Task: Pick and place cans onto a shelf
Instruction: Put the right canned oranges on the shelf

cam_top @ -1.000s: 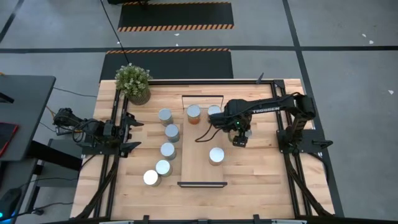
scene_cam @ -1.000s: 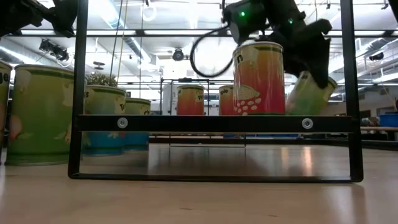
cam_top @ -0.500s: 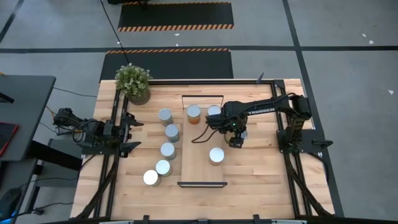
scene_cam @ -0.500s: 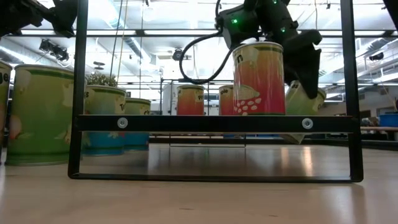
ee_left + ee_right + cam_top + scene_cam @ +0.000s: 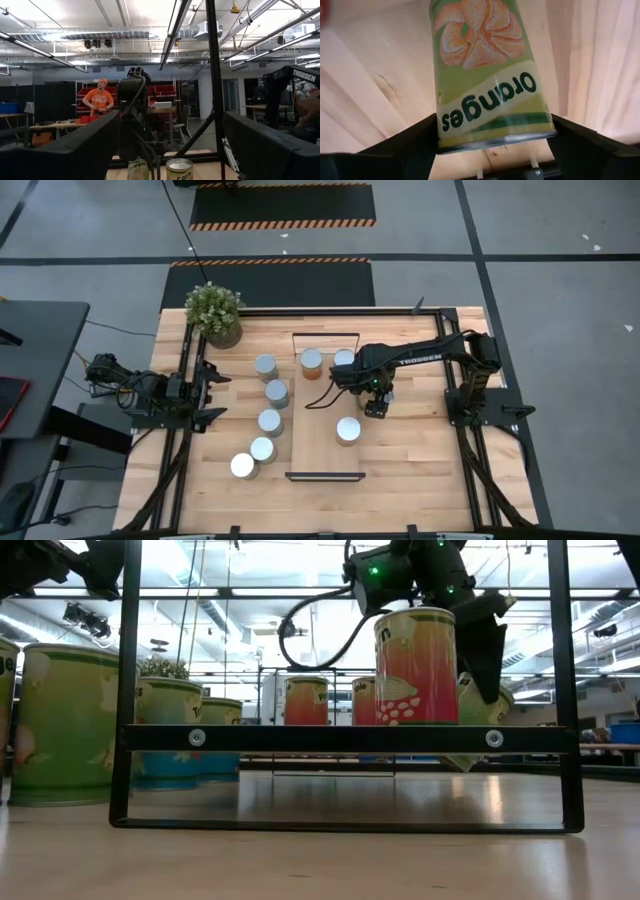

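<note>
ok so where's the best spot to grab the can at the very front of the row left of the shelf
Grip that can across its round side wall, coming straight down from above with a finger on either side. It stands upright, its shiny top facing up. Its neighbour sits close behind, so set the fingers clear of that one. The left gripper is nearer.

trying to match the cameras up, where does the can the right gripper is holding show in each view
High view: hidden under the right gripper, beside the shelf.
Low view: the green oranges can, tilted, right of the red can.
Left wrist view: not identifiable.
Right wrist view: centre, between the fingers.
Shared landmark: the shelf.
</note>
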